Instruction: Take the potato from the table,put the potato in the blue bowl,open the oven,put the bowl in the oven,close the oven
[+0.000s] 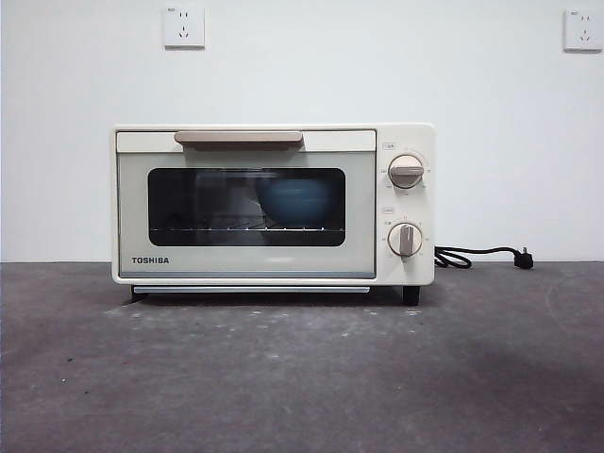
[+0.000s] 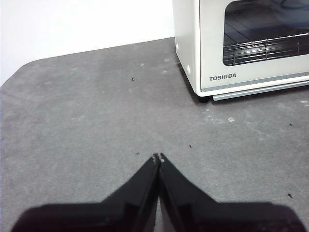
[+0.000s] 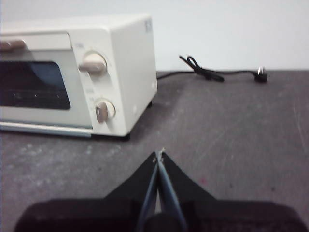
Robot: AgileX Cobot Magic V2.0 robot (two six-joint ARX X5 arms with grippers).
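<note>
The cream oven (image 1: 274,203) stands on the table (image 1: 302,377) with its door closed. Through the dark glass the blue bowl (image 1: 295,202) sits on the wire rack inside. The potato is hidden from view. My left gripper (image 2: 158,157) is shut and holds nothing, hovering over bare table off the oven's (image 2: 241,43) left front corner. My right gripper (image 3: 159,154) is shut too, with nothing in it, above the table in front of the oven's (image 3: 77,72) knob side. Neither arm shows in the front view.
A black cord with its plug (image 1: 481,256) lies on the table to the right of the oven, also seen as the cord (image 3: 219,74) in the right wrist view. Two wall sockets (image 1: 183,26) sit on the white wall behind.
</note>
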